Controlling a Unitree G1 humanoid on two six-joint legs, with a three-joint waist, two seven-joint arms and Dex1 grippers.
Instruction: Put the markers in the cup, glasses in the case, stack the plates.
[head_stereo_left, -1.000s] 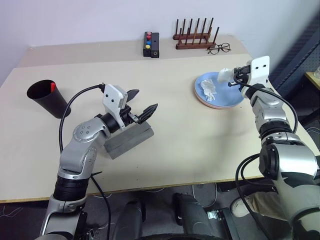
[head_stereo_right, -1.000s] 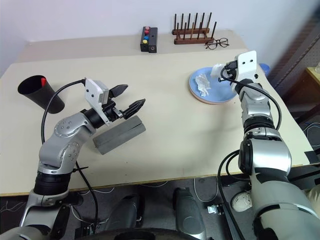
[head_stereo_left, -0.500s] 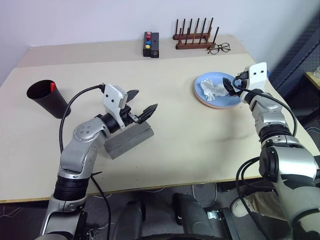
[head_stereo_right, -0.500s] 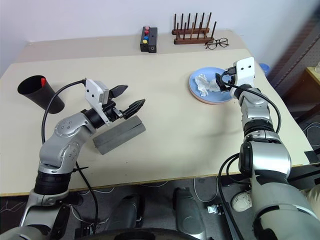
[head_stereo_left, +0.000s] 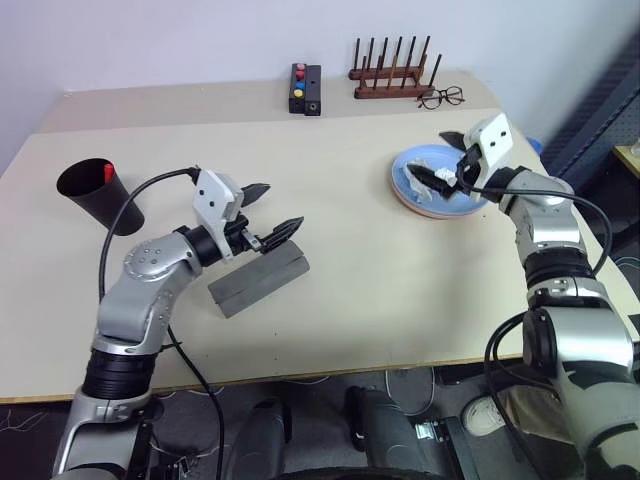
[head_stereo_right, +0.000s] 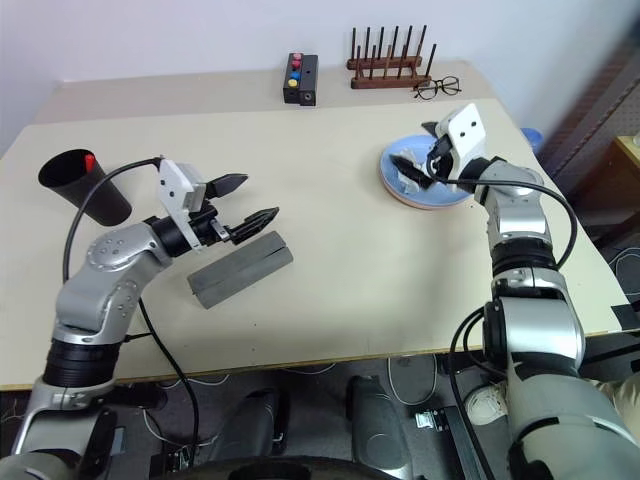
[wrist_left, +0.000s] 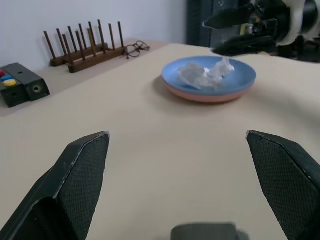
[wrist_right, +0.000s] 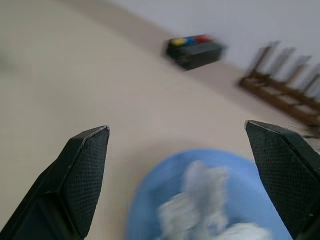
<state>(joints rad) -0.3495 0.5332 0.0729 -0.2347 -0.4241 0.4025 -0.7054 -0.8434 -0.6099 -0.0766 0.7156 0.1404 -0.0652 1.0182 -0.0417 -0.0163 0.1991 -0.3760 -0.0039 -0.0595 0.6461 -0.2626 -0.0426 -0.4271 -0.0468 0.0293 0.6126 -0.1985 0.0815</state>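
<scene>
On the bench (head_stereo_left: 380, 300), the cup (head_stereo_left: 88, 195) stands at the left with a marker (head_stereo_left: 106, 172) in it. The case (head_stereo_left: 258, 283) lies near the middle-left. The stacked plates (head_stereo_left: 440, 196) sit at the right, crumpled paper (head_stereo_left: 425, 170) on top. A button box (head_stereo_left: 304, 89), rack (head_stereo_left: 392, 72) and eyeglasses (head_stereo_left: 443, 97) line the far edge

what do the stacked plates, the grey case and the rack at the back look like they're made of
Plates: likely plastic, smooth with a slight sheen, light blue over salmon pink, thin even rims; crumpled white paper-like wads lie in the top one. Case: dull grey, felt-like, no shine, soft edges; fabric over a stiff shell is a guess. Rack: probably wood, dark reddish-brown base with upright dowels, matte stain.
</scene>
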